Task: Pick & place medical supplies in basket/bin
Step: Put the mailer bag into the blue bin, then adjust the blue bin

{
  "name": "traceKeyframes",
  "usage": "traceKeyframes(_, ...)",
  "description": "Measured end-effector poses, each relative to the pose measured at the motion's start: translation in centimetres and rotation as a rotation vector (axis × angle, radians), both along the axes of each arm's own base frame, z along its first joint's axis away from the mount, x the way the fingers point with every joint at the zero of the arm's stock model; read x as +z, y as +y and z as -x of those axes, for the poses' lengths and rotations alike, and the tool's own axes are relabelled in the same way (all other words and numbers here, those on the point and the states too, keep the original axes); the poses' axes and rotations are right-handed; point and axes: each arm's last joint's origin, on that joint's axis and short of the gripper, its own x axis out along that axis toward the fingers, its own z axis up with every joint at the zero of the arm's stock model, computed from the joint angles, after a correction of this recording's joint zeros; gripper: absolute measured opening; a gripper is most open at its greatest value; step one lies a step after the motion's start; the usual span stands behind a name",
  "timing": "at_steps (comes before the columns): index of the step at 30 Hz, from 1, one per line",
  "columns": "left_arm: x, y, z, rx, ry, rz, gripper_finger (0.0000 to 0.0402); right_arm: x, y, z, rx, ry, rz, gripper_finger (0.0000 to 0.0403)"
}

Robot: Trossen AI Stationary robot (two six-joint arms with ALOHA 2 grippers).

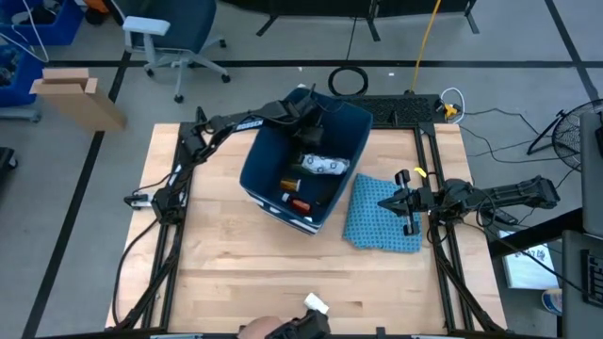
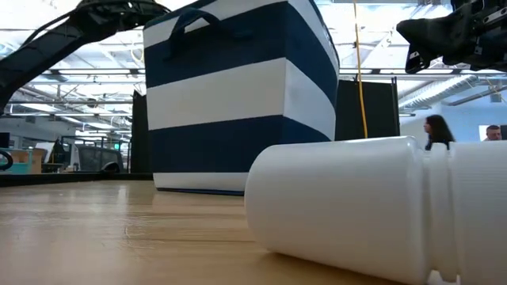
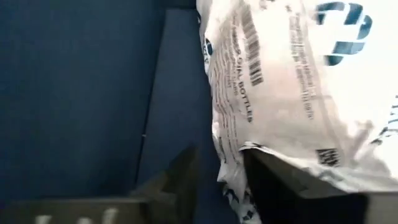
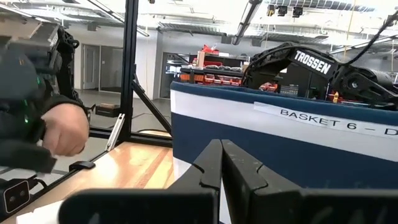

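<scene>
White packet (image 1: 323, 167) crosswise in basket (image 1: 259, 160)

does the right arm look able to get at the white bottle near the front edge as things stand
Probably yes. The right gripper hovers shut over the blue cloth, and bare table lies between it and the white bottle. A person's hand right beside the bottle could get in the way.

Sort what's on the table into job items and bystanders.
Job: basket; white printed packet inside it, left gripper above; orange item in basket; white bottle lying on the table.
Bystanders: blue patterned cloth; right gripper, waiting.
</scene>
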Motion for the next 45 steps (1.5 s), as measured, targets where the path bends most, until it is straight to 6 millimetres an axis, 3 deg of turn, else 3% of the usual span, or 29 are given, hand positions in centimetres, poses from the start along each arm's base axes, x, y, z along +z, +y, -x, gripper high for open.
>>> traceKeyframes(3,2.2,-0.8,0.0,-0.017,-0.056,-0.037,0.0169,0.0,0.0,0.0,0.0,0.0,0.001,0.0)
traceKeyframes(6,6.2,-1.8,0.2,-0.04,-0.169,-0.121,0.0199,0.0,0.0,0.0,-0.001,-0.001,0.002,0.0)
traceKeyframes(14,16.1,-4.2,3.6,-0.029,-0.402,-0.27,0.024,0.0,0.0,0.0,-0.004,-0.002,0.001,0.0)
traceKeyframes(19,21.2,-5.3,7.7,0.081,-0.46,-0.318,0.0228,-0.1,-0.2,0.0,-0.05,0.011,-0.016,0.0)
traceKeyframes(24,24.6,-6.6,12.5,0.225,-0.417,-0.387,0.0142,-0.4,-0.3,-0.1,-0.105,0.044,-0.037,0.0)
traceKeyframes(29,24.8,-6.7,16.1,0.378,-0.317,-0.269,0.0018,-0.7,-0.7,-0.2,-0.226,0.072,-0.066,0.0)
traceKeyframes(32,23.6,-6.6,17.2,0.502,-0.257,-0.261,0.0012,-0.7,-0.9,-0.3,-0.309,0.079,-0.09,0.0)
traceKeyframes(37,19.3,-6.5,18.8,0.638,-0.151,-0.251,0.0005,-0.8,-1.1,-0.3,-0.373,0.083,-0.147,0.0)
traceKeyframes(45,14.1,-8.0,21.6,0.697,-0.221,-0.193,0.0003,-1.2,-1.1,-0.6,-0.367,0.117,-0.17,0.0)
